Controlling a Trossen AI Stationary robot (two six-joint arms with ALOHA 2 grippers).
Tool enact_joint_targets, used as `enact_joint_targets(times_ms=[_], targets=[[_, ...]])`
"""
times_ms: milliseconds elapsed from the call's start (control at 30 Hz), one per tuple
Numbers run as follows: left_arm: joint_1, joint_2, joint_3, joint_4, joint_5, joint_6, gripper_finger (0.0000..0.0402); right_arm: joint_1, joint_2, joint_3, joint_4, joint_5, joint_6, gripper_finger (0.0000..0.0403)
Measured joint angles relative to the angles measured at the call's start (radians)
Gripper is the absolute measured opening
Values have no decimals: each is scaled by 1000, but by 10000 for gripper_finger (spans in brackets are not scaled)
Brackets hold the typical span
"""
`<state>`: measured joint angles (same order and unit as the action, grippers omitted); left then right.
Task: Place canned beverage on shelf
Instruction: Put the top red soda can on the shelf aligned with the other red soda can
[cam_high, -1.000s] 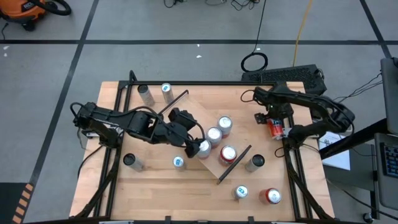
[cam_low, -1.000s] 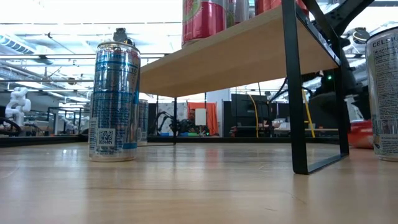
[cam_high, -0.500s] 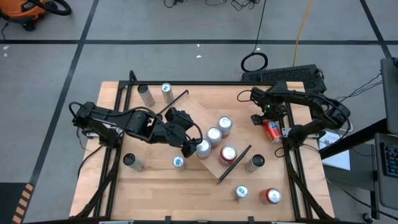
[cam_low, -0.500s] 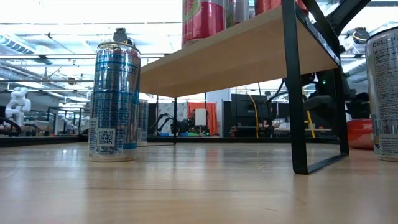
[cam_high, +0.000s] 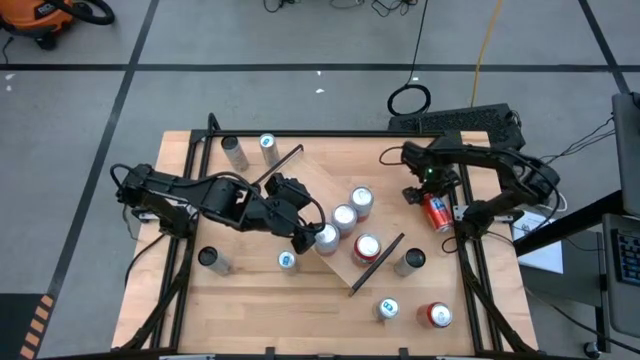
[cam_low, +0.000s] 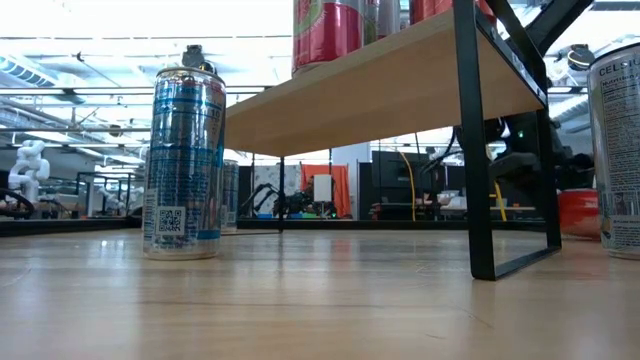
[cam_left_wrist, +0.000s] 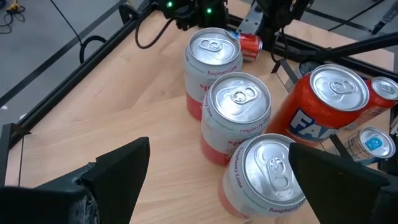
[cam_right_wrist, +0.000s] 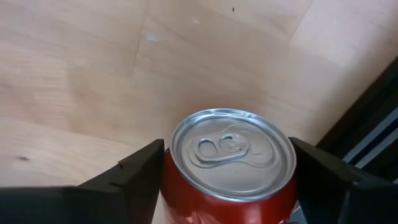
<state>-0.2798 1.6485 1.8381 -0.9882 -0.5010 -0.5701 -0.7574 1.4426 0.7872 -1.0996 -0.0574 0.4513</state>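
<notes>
The shelf (cam_high: 318, 195) stands slantwise in the table's middle with several cans upright on it: three pale silver-topped ones (cam_left_wrist: 239, 115) in a row and an orange one (cam_left_wrist: 323, 106). My left gripper (cam_high: 312, 236) hovers open at the shelf's near-left side. Its fingers stand wide on either side of the nearest pale can (cam_left_wrist: 267, 177). A red can (cam_high: 437, 212) lies on its side on the table by the right edge. My right gripper (cam_high: 434, 197) comes down on it, shut on it. My right gripper pinches the red can between its two fingers (cam_right_wrist: 140, 174), one on each side of the body just below the silver top end (cam_right_wrist: 177, 186). The fingers come from above, pointing steeply down, across the can. The can lies on the table.
Loose cans stand around the shelf: two at the far left (cam_high: 250, 148), two at the near left (cam_high: 208, 258), one grey (cam_high: 410, 260), one blue-topped (cam_high: 387, 308) and one red (cam_high: 434, 316) at the near right. A black frame rail (cam_high: 470, 270) runs beside the right gripper.
My right gripper has sunk onto the red can and rolled a little at the wrist. The can has shifted slightly toward the table's left.
</notes>
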Motion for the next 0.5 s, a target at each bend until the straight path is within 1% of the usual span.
enact_joint_targets(times_ms=[100, 200, 267, 400, 500], targets=[[0, 0, 0, 0, -7, 0, 386, 0, -51, 0, -2, 0, 7, 261], [0, 0, 0, 1, -9, 0, 386, 0, -126, 0, 1, -26, 26, 265], [2, 0, 0, 2, -12, 0, 386, 0, -182, 0, 12, -60, 53, 269], [11, 0, 0, 6, -18, 0, 386, 0, -308, 3, 63, -167, 133, 268], [13, 1, 0, 19, -31, 0, 386, 0, -399, 4, 80, -198, 194, 266]])
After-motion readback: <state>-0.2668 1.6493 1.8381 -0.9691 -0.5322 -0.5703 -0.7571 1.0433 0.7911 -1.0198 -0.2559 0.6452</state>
